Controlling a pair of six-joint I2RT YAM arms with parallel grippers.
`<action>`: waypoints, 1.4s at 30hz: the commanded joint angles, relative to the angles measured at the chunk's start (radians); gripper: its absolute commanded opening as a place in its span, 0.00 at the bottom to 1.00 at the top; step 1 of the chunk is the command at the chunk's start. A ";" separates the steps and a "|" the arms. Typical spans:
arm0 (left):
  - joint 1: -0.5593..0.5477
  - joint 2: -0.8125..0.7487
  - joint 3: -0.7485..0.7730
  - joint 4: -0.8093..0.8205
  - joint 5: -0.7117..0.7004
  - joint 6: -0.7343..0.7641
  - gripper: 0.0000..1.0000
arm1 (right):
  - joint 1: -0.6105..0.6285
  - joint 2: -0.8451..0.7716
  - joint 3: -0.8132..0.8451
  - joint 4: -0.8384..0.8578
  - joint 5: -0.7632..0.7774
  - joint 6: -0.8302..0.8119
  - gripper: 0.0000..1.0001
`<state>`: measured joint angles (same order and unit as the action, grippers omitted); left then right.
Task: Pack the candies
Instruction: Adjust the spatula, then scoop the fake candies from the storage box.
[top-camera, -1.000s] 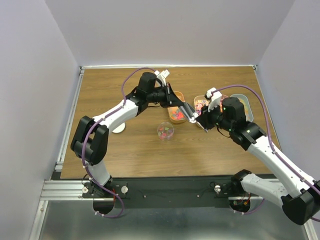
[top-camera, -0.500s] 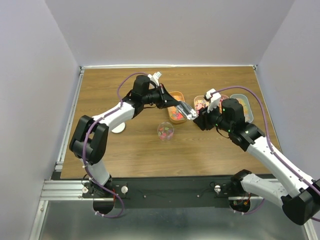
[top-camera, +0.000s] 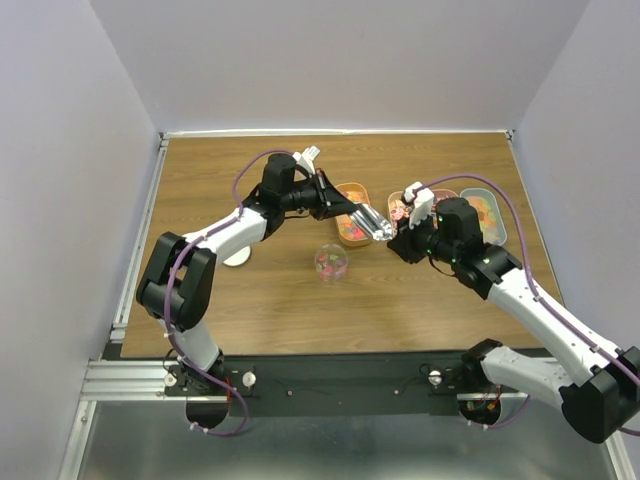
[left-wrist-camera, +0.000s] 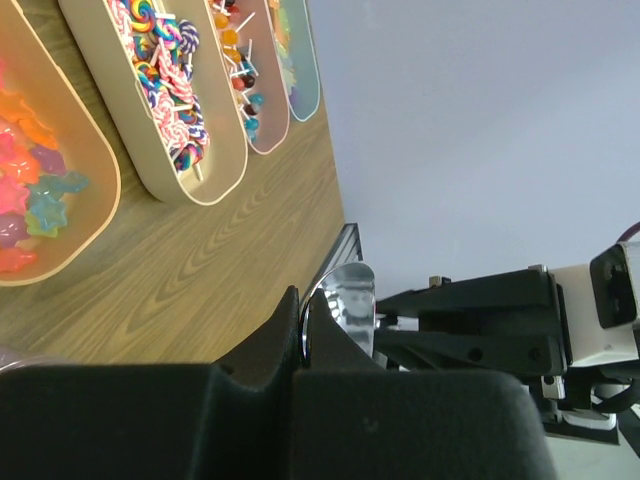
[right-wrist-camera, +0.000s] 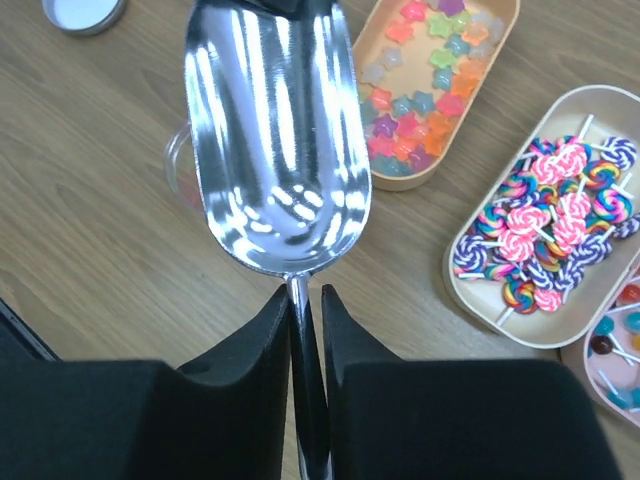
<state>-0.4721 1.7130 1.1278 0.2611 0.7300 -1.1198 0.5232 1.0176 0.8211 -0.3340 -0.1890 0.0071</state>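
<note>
Left gripper: now stretched out flatter toward the right gripper, with its wrist drawn back to its own left. Its closed tips pinch the far lip of the scoop.
Scoop: still lies between both grippers.
Right gripper: barely moved.

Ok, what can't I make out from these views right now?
Top view: fingertips of the right gripper are hidden under its own wrist; its grip on the scoop is unreadable there.
Right wrist view: the scoop bowl covers most of the jar; contents unseen there.
Left wrist view: trays cut off by the frame edges.
</note>
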 joint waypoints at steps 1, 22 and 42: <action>0.006 -0.044 -0.006 0.035 0.048 -0.023 0.00 | -0.002 0.001 0.006 0.012 -0.018 -0.022 0.14; 0.069 0.031 0.225 -0.260 -0.506 0.524 0.72 | -0.002 0.383 0.387 -0.396 0.022 0.123 0.01; 0.036 0.476 0.590 -0.316 -0.629 0.672 0.46 | 0.015 0.973 0.986 -0.825 0.137 0.212 0.01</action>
<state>-0.4103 2.1429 1.6722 -0.0406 0.1154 -0.4698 0.5240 1.9148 1.7004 -1.0115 -0.0860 0.2001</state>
